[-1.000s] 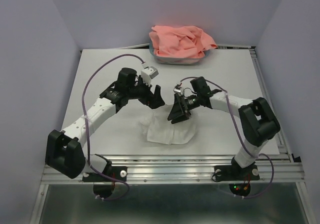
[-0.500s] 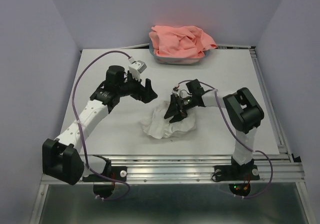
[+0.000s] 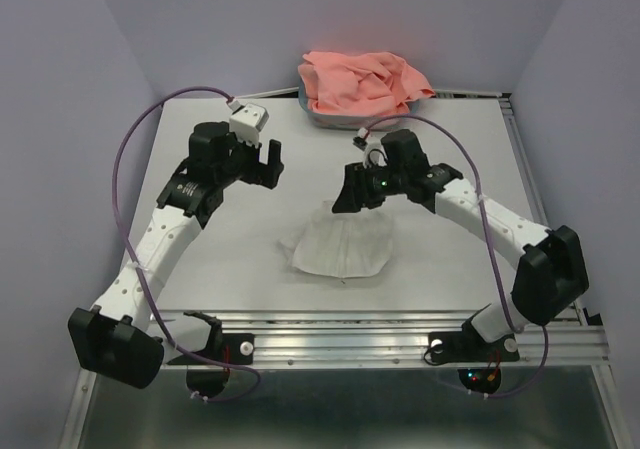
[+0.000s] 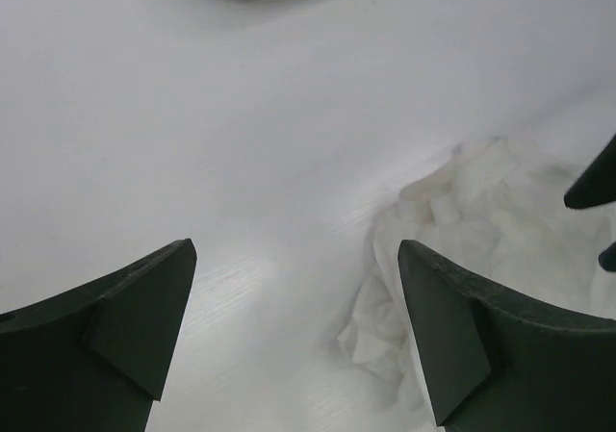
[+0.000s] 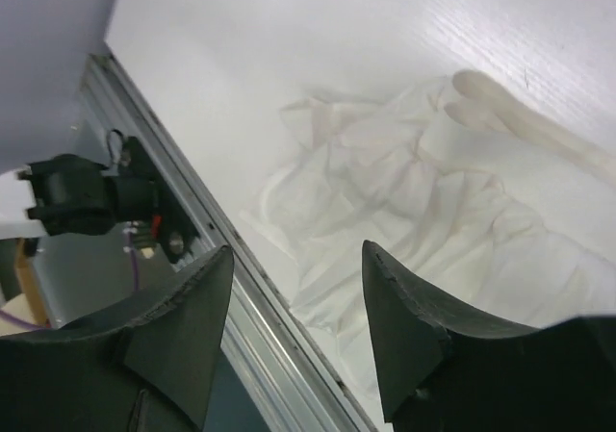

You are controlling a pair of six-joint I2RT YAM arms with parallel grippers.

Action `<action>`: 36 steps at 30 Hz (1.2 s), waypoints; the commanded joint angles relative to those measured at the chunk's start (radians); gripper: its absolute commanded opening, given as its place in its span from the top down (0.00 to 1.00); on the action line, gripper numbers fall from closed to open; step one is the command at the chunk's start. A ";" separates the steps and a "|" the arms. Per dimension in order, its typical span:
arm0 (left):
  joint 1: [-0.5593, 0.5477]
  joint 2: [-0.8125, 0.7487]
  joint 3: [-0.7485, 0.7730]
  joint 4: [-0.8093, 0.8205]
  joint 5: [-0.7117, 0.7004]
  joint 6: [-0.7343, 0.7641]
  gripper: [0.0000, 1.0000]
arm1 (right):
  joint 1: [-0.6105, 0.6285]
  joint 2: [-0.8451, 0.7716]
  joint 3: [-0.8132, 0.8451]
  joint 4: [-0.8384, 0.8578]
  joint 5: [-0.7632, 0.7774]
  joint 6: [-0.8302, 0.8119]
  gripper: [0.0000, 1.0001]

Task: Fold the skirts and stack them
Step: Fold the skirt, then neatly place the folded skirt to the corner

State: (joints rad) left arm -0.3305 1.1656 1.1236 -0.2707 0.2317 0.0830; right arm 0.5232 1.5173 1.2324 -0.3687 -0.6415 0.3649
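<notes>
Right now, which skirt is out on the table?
The white skirt, lying crumpled on the table near the front; the salmon-pink skirt is heaped in the tub at the far edge.

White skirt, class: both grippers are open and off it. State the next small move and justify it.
Probably send the right gripper back down to the white skirt. It and the left gripper are open and clear of the white skirt, which lies loosely spread and still rumpled.
</notes>
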 commanded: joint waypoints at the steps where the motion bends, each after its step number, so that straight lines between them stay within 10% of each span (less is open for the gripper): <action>1: 0.005 -0.015 0.059 -0.016 -0.124 0.090 0.01 | 0.138 0.009 -0.060 -0.099 0.334 -0.029 0.36; 17: 0.024 -0.029 0.036 0.018 -0.161 0.126 0.02 | 0.215 0.397 -0.062 -0.090 0.890 -0.127 0.28; 36: 0.030 0.066 0.077 -0.054 0.011 0.181 0.01 | -0.635 0.204 -0.294 -0.070 0.675 -0.797 0.16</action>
State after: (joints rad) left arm -0.3058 1.2064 1.1477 -0.3248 0.2123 0.2470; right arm -0.0048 1.6569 0.9653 -0.3977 0.0711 -0.2562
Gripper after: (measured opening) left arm 0.986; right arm 0.832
